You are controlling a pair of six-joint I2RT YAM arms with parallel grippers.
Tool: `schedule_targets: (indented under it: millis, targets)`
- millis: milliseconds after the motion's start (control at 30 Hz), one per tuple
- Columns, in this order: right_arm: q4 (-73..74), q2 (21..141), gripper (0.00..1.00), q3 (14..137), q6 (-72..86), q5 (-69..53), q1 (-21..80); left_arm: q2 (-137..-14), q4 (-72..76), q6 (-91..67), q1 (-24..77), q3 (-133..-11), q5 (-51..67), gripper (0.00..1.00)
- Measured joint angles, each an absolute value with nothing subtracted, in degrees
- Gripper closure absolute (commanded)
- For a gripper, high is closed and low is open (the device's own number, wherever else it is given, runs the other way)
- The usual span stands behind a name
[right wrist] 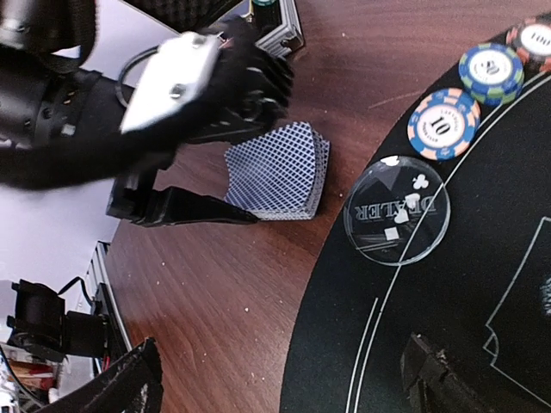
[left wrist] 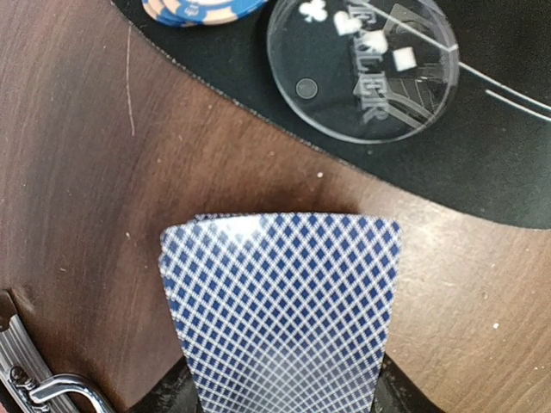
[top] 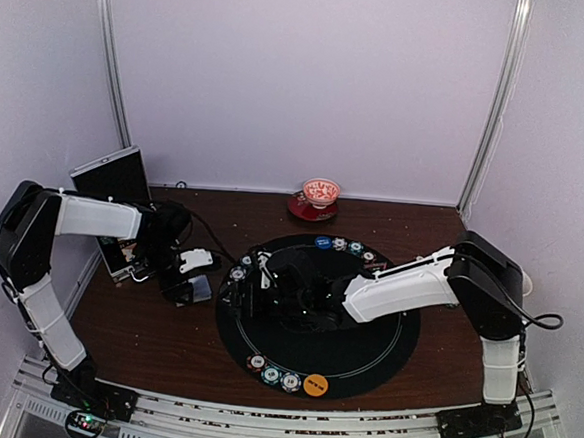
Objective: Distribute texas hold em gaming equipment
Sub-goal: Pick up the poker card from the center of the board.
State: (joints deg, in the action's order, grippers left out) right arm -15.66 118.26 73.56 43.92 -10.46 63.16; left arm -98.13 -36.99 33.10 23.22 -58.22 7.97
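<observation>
A deck of blue diamond-backed playing cards (left wrist: pixel 280 301) sits between the jaws of my left gripper (left wrist: pixel 284 389), which is shut on it just above the brown table, left of the black mat (top: pixel 363 354). The right wrist view shows the same deck (right wrist: pixel 277 172) in the left gripper's black fingers. A clear dealer disc (right wrist: pixel 396 209) lies on the mat's edge close to the deck, with striped chip stacks (right wrist: pixel 443 123) beside it. My right gripper (right wrist: pixel 284 383) hovers open over that edge, holding nothing. More chips (top: pixel 271 374) and an orange disc (top: pixel 315 384) line the mat's near rim.
A red-and-white bowl (top: pixel 321 191) on a red saucer stands at the table's back edge. A silver case (top: pixel 114 182) with an open lid sits at the far left, beside the left arm. Its metal corner (left wrist: pixel 34 379) lies next to the deck.
</observation>
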Motion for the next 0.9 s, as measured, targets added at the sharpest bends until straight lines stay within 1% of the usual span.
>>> schedule_targets:
  millis: [267,600,800,900]
  targets:
    - [-20.53,124.25,0.08,75.0,52.77,-15.51,61.56,-95.88,-37.01,33.08,23.27,-57.39,8.78,0.43]
    - [-26.04,130.21,0.14,80.42,61.56,-18.24,60.47,-93.82,-37.01,32.93,23.27,-56.38,10.13,0.42]
    - [-28.58,133.73,0.22,83.18,65.56,-19.11,60.2,-92.53,-37.01,32.84,23.27,-55.59,11.2,0.41]
    - [-30.28,135.17,0.23,84.36,67.37,-19.68,60.05,-92.18,-37.01,32.84,23.27,-55.35,11.84,0.41]
